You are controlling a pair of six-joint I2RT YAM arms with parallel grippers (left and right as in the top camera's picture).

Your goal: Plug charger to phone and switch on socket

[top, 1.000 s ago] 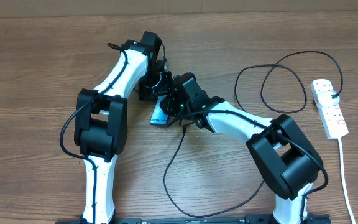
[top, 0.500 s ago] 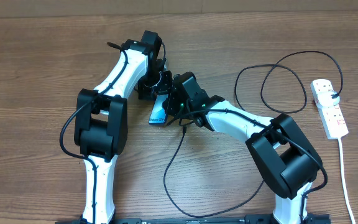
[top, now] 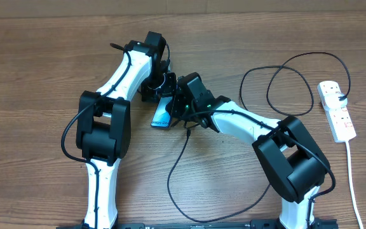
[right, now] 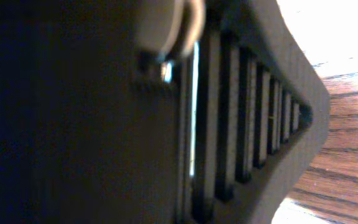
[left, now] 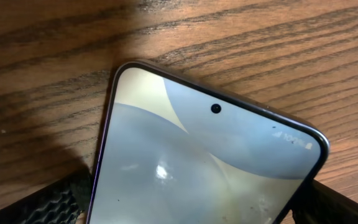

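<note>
Wood-grain table (top: 37,51) carries both arms, which meet at its middle. From the left, the left fingers (left: 55,202) stand at either long edge of the phone (top: 162,116), their black textured pads wide open on either side, so they do not grip it. The phone lies flat, and the wrist view shows its lit screen and the front-camera dot near one end. Just right of it, the right fingers (right: 229,112) hang over the phone's near end. Their ribbed pads fill the wrist view with only a thin slit of light between them, and I cannot tell what, if anything, they hold. The charger (top: 169,181) trails out from under them, sweeps toward the table's near edge and loops back up to the right. The socket (top: 337,113) lies at the far right, well apart from the phone, with a black plug in it.
</note>
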